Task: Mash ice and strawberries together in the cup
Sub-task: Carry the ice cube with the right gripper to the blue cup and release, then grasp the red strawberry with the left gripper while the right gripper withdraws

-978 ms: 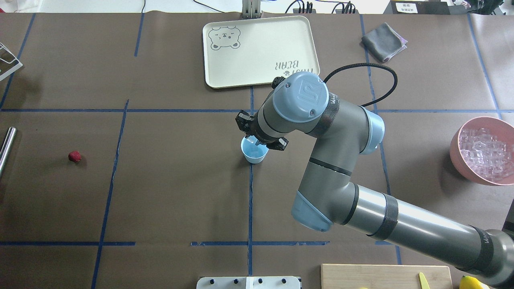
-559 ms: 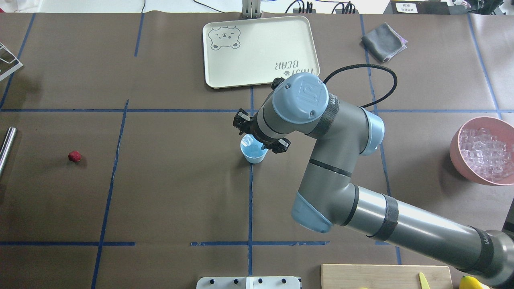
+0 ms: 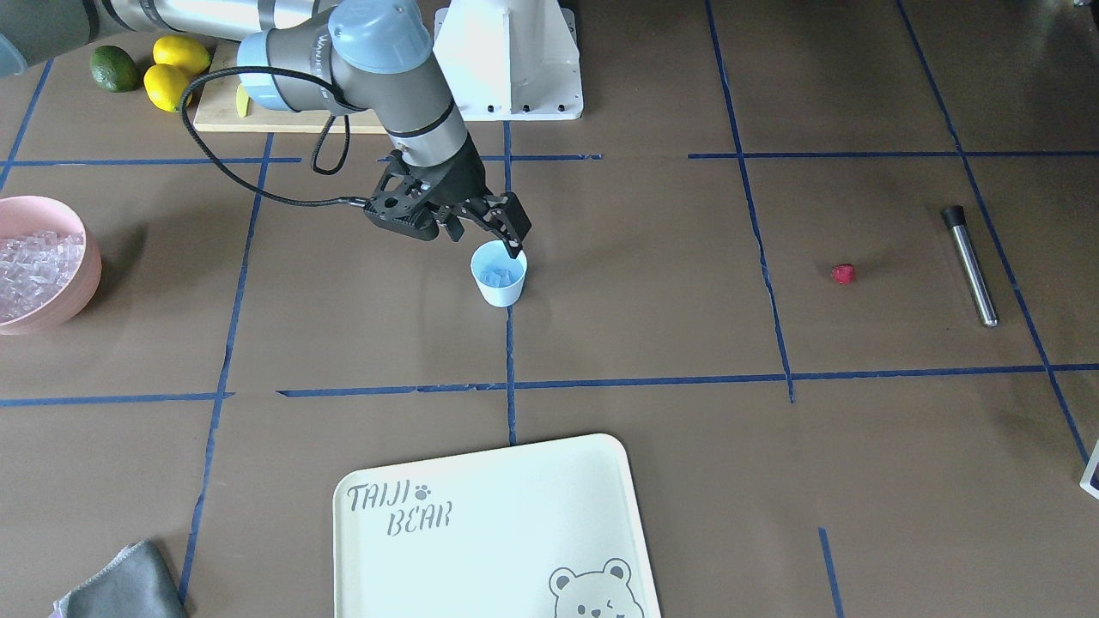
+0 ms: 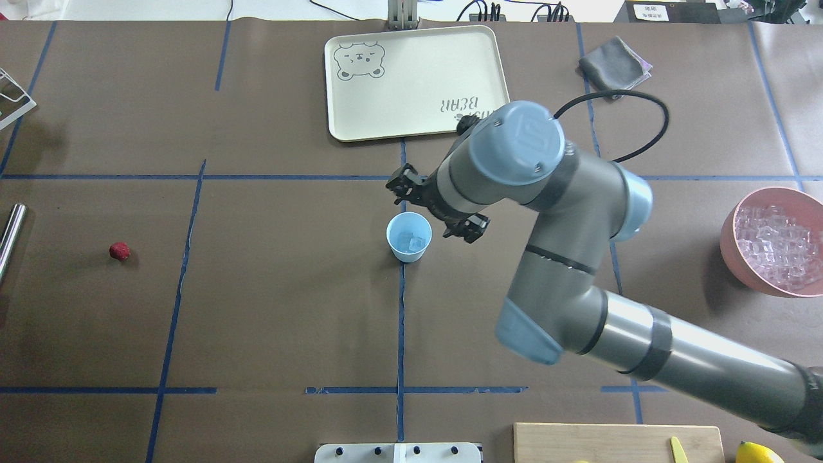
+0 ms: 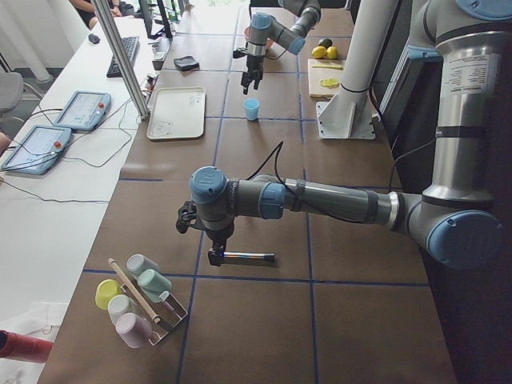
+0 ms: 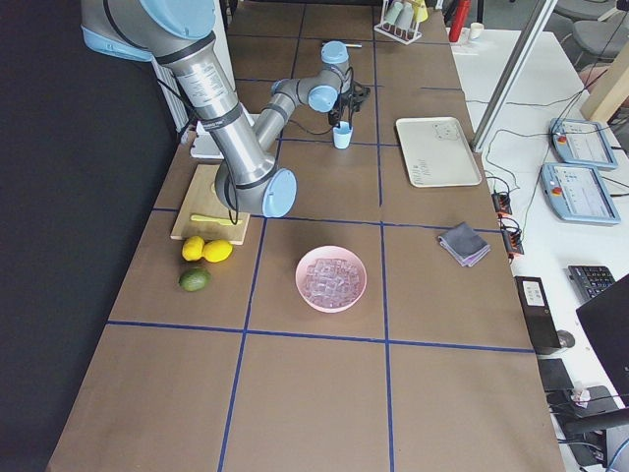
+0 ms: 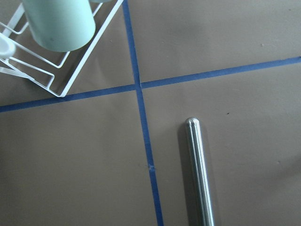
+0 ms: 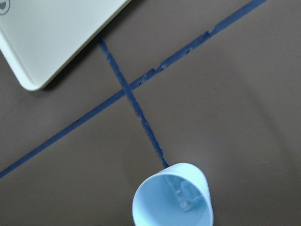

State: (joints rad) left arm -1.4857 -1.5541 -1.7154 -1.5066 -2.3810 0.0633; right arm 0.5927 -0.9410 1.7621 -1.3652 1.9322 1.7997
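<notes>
Right gripper point(image 4: 436, 207): fingers wide apart, nothing held, just beside the rim of the small light-blue plastic cup point(image 4: 406, 256) and not touching it. Clear glassy ice cubes point(image 4: 411, 243) lie in the cup's bottom. More fill the large pink bowl point(image 4: 728, 247), well off to my right. The small red strawberry point(image 4: 119, 251) sits on the brown table point(image 4: 257, 308), well apart on my left. My left gripper point(image 5: 218, 250) hangs over the steel rod point(image 3: 970, 264); I cannot tell its opening.

Judgement: loading is part done. I recommend lifting straight clear of the rim so the light cup is not tipped. The berry should go in before any mashing.
</notes>
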